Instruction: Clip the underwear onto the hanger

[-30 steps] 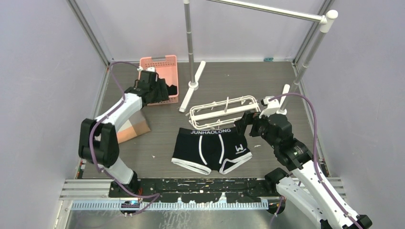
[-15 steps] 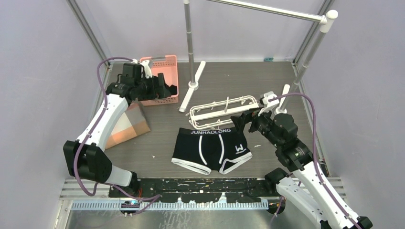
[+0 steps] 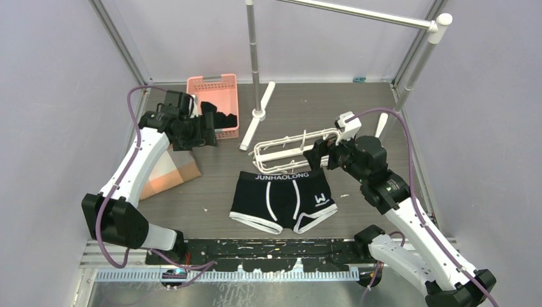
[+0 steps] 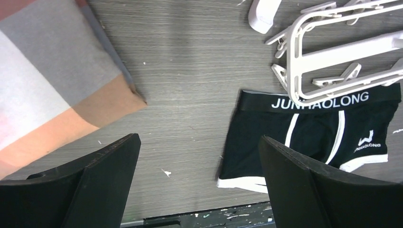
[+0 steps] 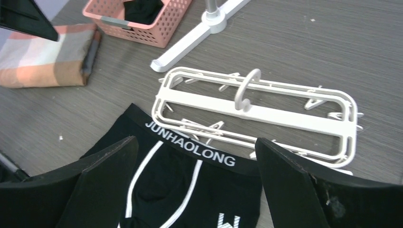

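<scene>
orange-and-grey checked folded cloth (image 3: pixel 174 171) sits far left on the dark wood-grain counter (image 3: pixel 211 188). between it and the pink plastic mesh basket (image 3: pixel 214 89) hang the left jaws, spread wide, nothing between them. dark garments (image 3: pixel 220 118) sit in that basket.

moving across, the white foot of the grey metal rail stand (image 3: pixel 258 114) runs down right beside the hanger's left end.

now the business end: the white plastic rectangular clip hanger (image 3: pixel 294 148) lies flat, hook sticking up, long axis left to right with a slight tilt. the black boxer briefs with white piping (image 3: pixel 284 199) lie flat on its near side. the lettered waistband faces away from the arm bases and slips just under the hanger's near rail, touching the clips.

further right, the right jaws, also wide and empty, hover by the hanger's right end, looking down on waistband and clips together.

so the right arm is clearly nearer. for the left, the briefs lie off to its right and back toward the bases. my read: band and clip row run parallel, so it's a short lift into a clip.

room? there's bare counter left of the briefs. the leg hems sit close to the near edge, and the stand foot crowds the hanger's far-left corner.
</scene>
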Available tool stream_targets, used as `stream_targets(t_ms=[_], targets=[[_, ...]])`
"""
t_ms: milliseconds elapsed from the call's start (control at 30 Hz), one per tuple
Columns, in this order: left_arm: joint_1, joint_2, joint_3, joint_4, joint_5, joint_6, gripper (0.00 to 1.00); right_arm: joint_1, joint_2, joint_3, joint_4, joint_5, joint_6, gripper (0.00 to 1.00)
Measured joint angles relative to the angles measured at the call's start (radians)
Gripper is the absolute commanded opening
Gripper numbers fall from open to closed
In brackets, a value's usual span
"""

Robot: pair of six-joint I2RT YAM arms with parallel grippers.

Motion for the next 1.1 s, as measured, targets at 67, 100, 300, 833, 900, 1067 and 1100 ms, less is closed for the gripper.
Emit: stream_targets(t_ms=[67, 100, 300, 833, 900, 1067, 1100], targets=[[0.0, -0.014, 0.0, -0.009, -0.017, -0.006, 0.98, 0.0, 0.0, 0.002, -0.014, 0.03, -0.012, 1.0], [0.0, -0.023, -0.002, -0.01, -0.018, -0.011, 0.98, 0.0, 0.009, 0.01, -0.038, 0.051, -0.019, 1.0], [0.0, -0.089, -0.043, -0.014, -0.046, -0.019, 0.98, -0.001, 0.095, 0.092, -0.116, 0.038, -0.074, 1.0], [0.0, -0.301, -0.261, 0.053, -0.006, -0.047, 0.98, -0.001, 0.156, -0.017, 0.147, -0.467, -0.341, 1.0], [0.0, -0.325, -0.277, 0.06, -0.016, -0.049, 0.98, -0.001, 0.159, -0.046, 0.179, -0.497, -0.408, 1.0], [0.0, -0.395, -0.325, 0.063, -0.063, -0.047, 0.98, -0.001, 0.233, -0.049, 0.222, -0.569, -0.528, 0.97], [0.0, -0.411, -0.335, 0.063, -0.067, -0.046, 0.98, -0.001, 0.256, -0.049, 0.227, -0.586, -0.551, 0.95]])
